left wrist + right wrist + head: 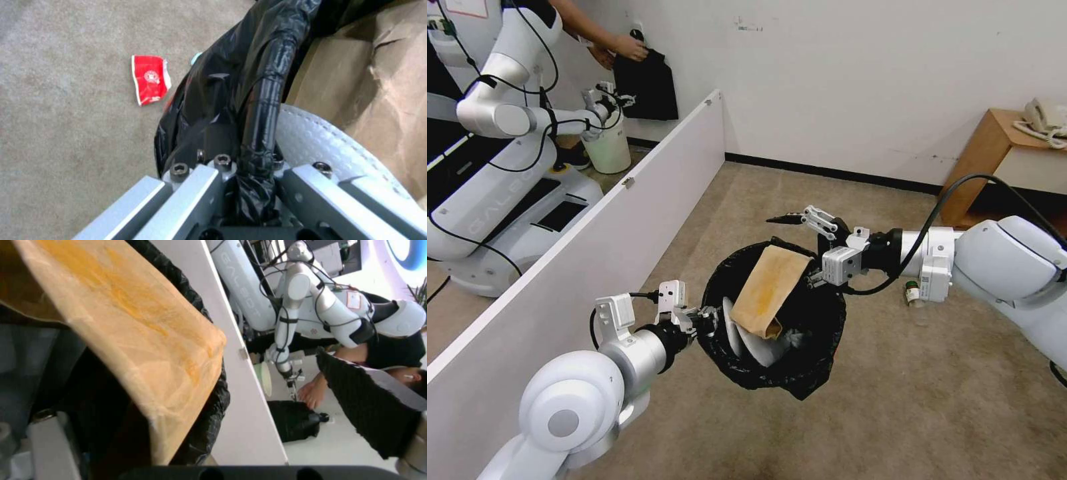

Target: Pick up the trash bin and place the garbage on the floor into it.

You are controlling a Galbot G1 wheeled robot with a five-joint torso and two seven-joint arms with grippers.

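I have the bin (774,320) held up off the floor (907,400) in the middle of the scene, my left end effector (707,320) clamped on its near-left rim, fingers closed over the black bag liner (249,100). Inside it a brown cardboard piece (770,287) leans upright against the far rim, with a white slipper (740,337) lying beside it. My right end effector (800,223) sits just past the far-right rim with its fingers spread wide and nothing between them.

The floor is beige short-pile carpet. A small green-labelled bottle (912,293) lies on it to the right, under my right arm. In the left wrist view a red carton (150,79) lies flat on the carpet just beside the bin, with a scrap of light blue (195,58) peeking out from behind the liner.

A long white partition (627,220) runs from the near left toward the far wall (860,80), which is white with a black baseboard (827,172). A wooden counter (994,147) with a phone (1047,120) stands at the far right.
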